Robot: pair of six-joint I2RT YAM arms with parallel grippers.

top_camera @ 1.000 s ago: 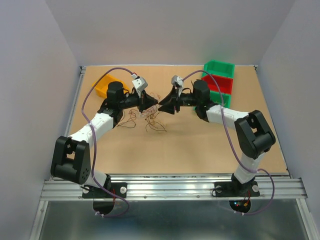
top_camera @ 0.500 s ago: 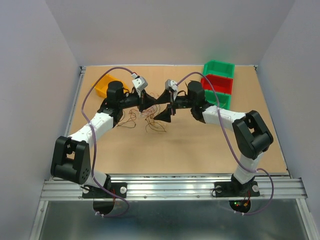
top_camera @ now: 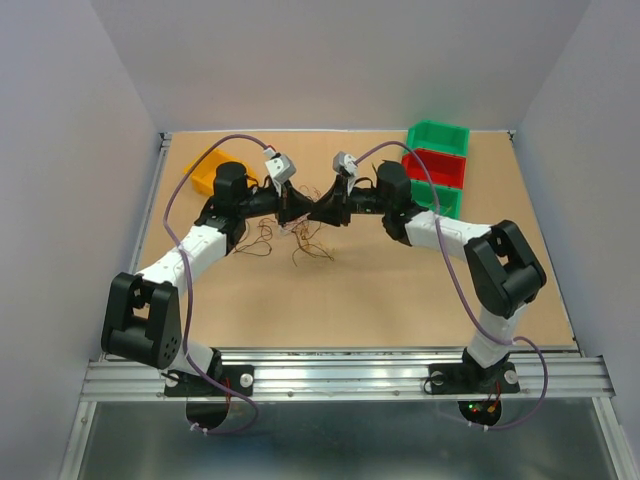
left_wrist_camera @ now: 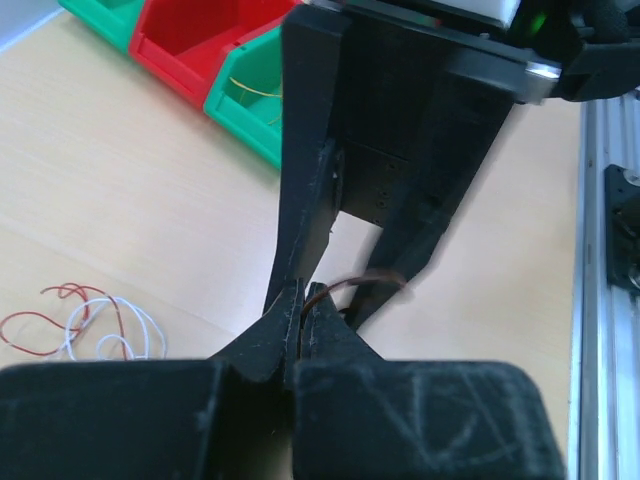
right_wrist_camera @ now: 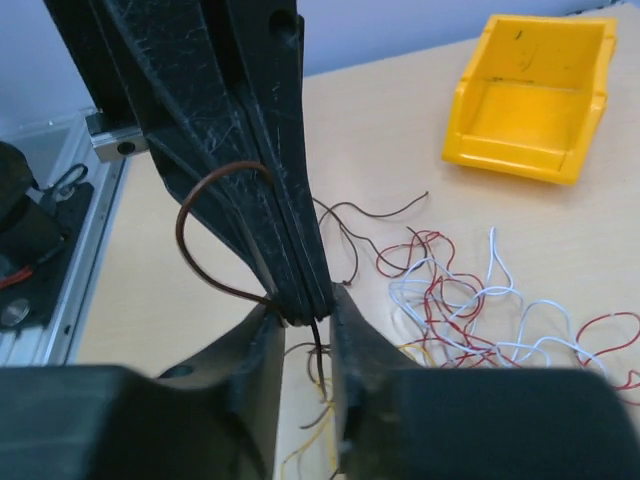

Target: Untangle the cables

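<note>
our left gripper (left_wrist_camera: 300, 328) pinches the brown wire (left_wrist_camera: 355, 284) just above the tangle (right_wrist_camera: 450, 290); our right gripper (right_wrist_camera: 302, 355) stands narrowly parted around those tips. if it closes here we risk clamping the left fingers (right_wrist_camera: 255, 150) instead of wire, or tearing it loose

**Soft, even light; blur close to the wrist lenses**

The top view is bright and evenly lit from overhead: the table (top_camera: 380, 290) reads as a flat tan, and the arms (top_camera: 200, 245) cast only faint, soft shadows. In the left wrist view the left gripper (left_wrist_camera: 300, 318) is a black blur along the bottom, while the brown wire (left_wrist_camera: 350, 285) and the bins (left_wrist_camera: 200, 50) are fairly sharp. The right gripper (right_wrist_camera: 300, 305) blurs likewise in its own view — the wires (right_wrist_camera: 450, 290) and yellow bin (right_wrist_camera: 530, 100) beyond are crisp.
</note>
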